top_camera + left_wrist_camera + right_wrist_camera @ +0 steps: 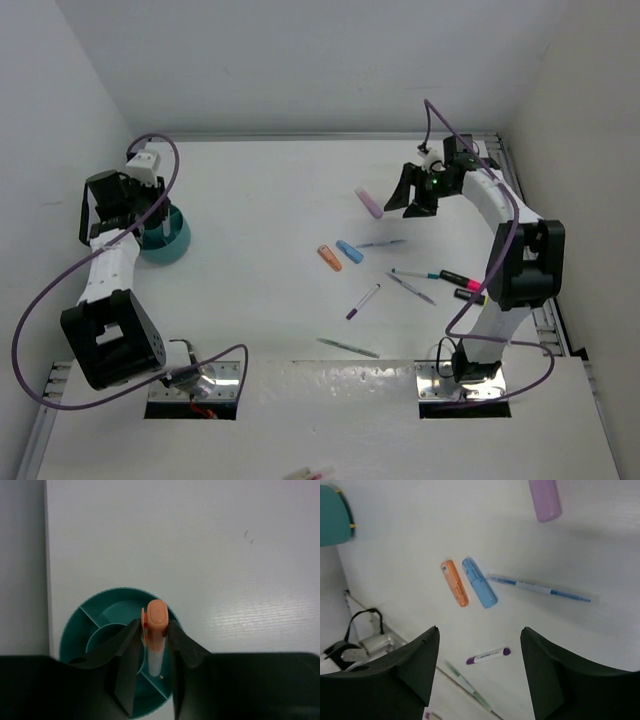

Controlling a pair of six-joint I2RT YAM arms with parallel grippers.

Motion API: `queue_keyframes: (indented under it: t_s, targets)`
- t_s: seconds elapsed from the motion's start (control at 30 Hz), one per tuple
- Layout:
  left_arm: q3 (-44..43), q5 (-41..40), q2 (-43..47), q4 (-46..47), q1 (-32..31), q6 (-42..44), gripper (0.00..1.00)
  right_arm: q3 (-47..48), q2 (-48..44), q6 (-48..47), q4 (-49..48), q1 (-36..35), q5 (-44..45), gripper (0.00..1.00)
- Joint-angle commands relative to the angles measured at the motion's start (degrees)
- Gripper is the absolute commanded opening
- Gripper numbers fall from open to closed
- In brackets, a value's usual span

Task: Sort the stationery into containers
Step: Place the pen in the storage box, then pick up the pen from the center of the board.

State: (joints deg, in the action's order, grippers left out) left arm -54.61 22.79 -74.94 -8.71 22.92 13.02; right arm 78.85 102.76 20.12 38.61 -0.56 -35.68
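From above, the left gripper [150, 215] hangs over the teal cup [180, 244] at the left of the frame.

Left wrist view: its fingers pinch a peach highlighter [156, 620] right above the cup.

Right wrist view: the right gripper [479, 629] has its fingers far apart. An orange highlighter [455, 583] and a blue highlighter [480, 582] lie mid-frame, above the gap.

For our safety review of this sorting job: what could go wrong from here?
1. The left gripper holds a peach highlighter over the cup, near its rim and dividers; released, it might hit one and bounce out.
2. The orange highlighter and blue highlighter lie close side by side; the open right gripper could knock one while grabbing the other.
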Motion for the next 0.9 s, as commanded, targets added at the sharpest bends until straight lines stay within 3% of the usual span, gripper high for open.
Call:
queue_keyframes:
  t_s: [0.0,0.1,0.27,0.5,0.63,0.87]
  targets:
    - [0.0,5.7,0.0,1.9,1.4,-0.7,0.41,2.3,1.3,-2.5,-4.6,-1.7,5.8,0.64]
    - [-0.8,8.1,0.2,2.5,2.0,-1.6,0.58,3.5,3.1,-3.5,-6.4,-3.1,9.7,0.56]
    - [-4.6,11.2,0.7,2.5,1.7,-2.5,0.68,9.0,8.8,-7.7,-7.0,-5.2,15.5,0.47]
    - [-9.7,15.6,1.6,-2.3,-1.3,1.7,0.68,18.8,18.2,-14.2,-5.1,-8.1,24.5,0.46]
    - [-9.2,16.3,3.4,-4.6,-3.2,4.3,0.69,26.0,23.4,-16.1,-1.9,-8.8,25.1,0.48]
    - [-8.1,14.4,5.2,-6.3,-6.0,7.1,0.69,28.8,27.8,-18.4,-3.0,-12.2,29.2,0.5]
